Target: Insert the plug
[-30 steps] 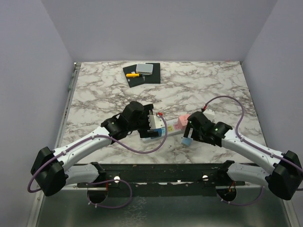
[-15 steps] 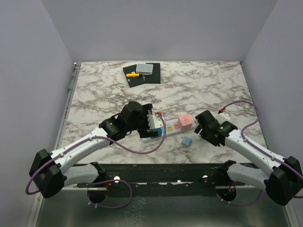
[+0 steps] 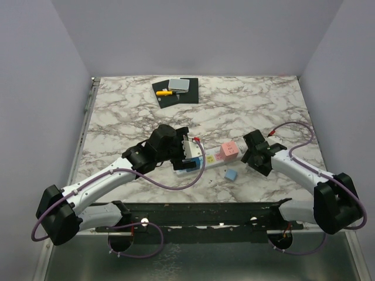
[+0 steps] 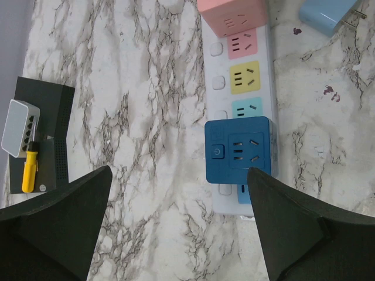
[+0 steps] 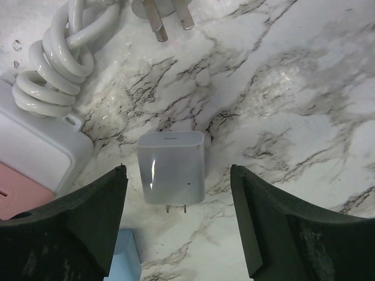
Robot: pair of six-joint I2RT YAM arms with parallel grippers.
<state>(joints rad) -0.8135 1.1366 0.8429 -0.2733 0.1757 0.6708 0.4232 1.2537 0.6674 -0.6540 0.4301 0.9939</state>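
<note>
A white power strip [image 3: 206, 159] lies mid-table with pink, yellow and teal sockets [image 4: 243, 76]. A dark blue cube adapter [image 4: 237, 149] sits in it near its left end, and a pink cube [image 3: 228, 151] near its right end. A light blue plug [image 3: 231, 174] lies loose on the table in front of the strip. A white charger plug [image 5: 171, 174] lies flat, prongs toward the camera. My right gripper [image 5: 177, 175] is open above it, fingers on either side, not touching. My left gripper [image 4: 179, 193] is open and empty above the strip's left end.
The strip's coiled white cord [image 5: 55, 64] and its own pronged plug [image 5: 167, 14] lie beyond the white charger. A black mat [image 3: 176, 93] with a grey box and a yellow tool lies at the back of the table.
My right gripper has drawn away from the light blue plug, which stays on the table, and moved right and back over the white charger. The left arm has barely moved.
</note>
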